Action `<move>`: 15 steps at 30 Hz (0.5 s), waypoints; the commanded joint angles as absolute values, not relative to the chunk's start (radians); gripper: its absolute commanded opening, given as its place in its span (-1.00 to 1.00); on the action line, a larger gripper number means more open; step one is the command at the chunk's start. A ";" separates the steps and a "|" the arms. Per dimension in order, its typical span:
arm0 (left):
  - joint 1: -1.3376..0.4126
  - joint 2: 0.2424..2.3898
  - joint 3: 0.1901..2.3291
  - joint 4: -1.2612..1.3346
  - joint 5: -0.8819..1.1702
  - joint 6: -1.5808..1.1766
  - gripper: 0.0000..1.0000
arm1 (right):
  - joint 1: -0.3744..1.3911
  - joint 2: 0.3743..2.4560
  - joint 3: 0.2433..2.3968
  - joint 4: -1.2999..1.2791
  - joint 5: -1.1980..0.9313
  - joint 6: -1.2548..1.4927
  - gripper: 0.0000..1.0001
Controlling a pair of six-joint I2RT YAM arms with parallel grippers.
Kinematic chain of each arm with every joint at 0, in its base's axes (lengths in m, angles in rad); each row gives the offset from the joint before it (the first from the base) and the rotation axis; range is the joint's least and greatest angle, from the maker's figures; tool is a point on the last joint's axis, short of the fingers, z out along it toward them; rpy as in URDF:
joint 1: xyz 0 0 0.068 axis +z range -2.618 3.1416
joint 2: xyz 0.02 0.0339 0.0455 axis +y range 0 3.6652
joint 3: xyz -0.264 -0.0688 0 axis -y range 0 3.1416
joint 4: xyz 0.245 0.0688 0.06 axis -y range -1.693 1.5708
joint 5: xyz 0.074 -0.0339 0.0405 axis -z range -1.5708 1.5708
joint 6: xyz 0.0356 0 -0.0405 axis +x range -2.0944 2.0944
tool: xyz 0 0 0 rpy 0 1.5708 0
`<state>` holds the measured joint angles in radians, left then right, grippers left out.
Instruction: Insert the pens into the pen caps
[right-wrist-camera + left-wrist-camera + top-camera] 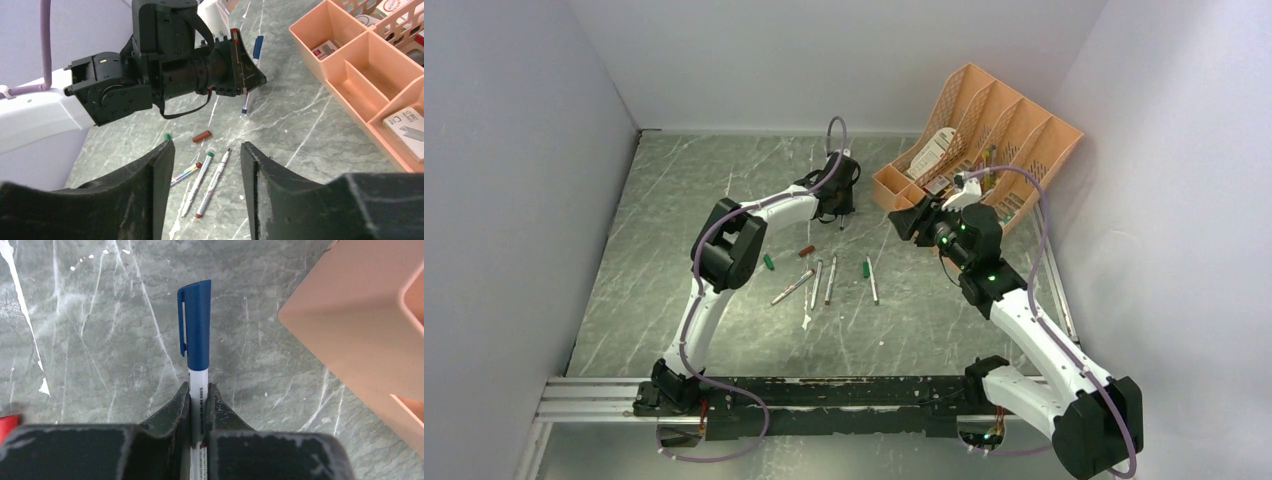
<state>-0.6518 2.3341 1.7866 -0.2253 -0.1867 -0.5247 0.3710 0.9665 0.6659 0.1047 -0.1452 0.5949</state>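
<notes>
My left gripper [199, 390] is shut on a white pen [198, 377] that wears a blue cap [198, 325]. In the top view it [839, 195] hovers at the far middle of the table. My right gripper [206, 147] stands open and empty, up near the organiser [914, 220]. Below it lie loose pens: one with a black tip [214, 182], one with a green end [199, 182] and a rainbow-striped one [184, 174]. A brownish-red cap [201, 136] and a green cap [167, 136] lie beside them. Another pen [871, 282] lies to the right.
An orange desk organiser [1024, 130] stands at the back right, its low compartments [350, 85] holding small boxes. Its corner [360, 330] is close to the right of my left gripper. Walls close in the table on three sides.
</notes>
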 commanded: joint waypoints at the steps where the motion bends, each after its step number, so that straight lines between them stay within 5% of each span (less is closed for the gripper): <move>1: -0.656 2.338 1.779 -0.259 -0.187 -0.558 -0.57 | 0.368 0.975 0.687 0.064 -0.141 0.555 0.09; 6: -0.655 2.277 1.724 -0.207 -0.163 -0.550 -0.12 | 0.369 1.041 0.715 -0.027 -0.138 0.507 0.24; 15: -0.654 2.145 1.693 -0.193 -0.145 -0.522 -0.02 | 0.480 1.289 0.784 -0.205 -0.059 0.411 0.22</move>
